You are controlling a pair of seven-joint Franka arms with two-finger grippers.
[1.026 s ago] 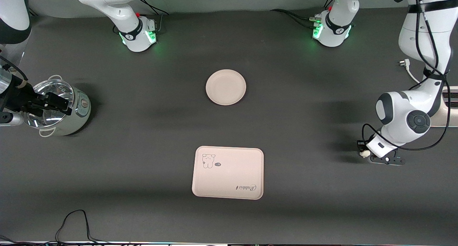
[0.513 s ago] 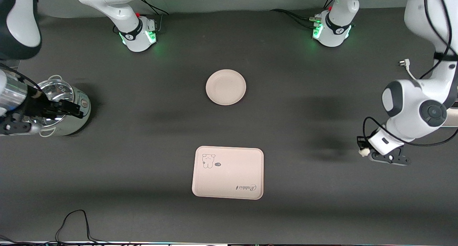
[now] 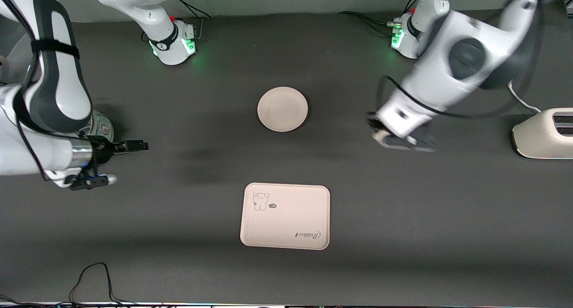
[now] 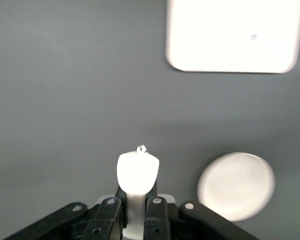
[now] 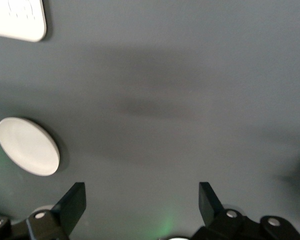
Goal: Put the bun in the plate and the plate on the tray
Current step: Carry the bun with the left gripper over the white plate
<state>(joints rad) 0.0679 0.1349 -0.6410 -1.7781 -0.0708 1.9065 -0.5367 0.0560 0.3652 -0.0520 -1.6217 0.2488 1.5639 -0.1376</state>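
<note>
The bun is clamped between the jaws of the left gripper, which is held in the air over bare tabletop toward the left arm's end. In the left wrist view the bun is seen as a pale lump pinched at the fingertips, with its rounded end poking out past them.

The plate is seen flat on the tabletop, near the left gripper and apart from it, and nothing is carried on it. The tray lies nearer to the front camera than the plate, well apart from it, with the bear drawing and the lettering facing up; nothing is set on it. Only dark bare surface is seen between the clamped bun and the plate.

The right gripper is held over the tabletop at the right arm's end, its jaws spread wide apart and nothing between them. A metal pot is mostly hidden by that arm. A white toaster stands at the left arm's end, and a black cable lies at the tabletop edge nearest the camera.
</note>
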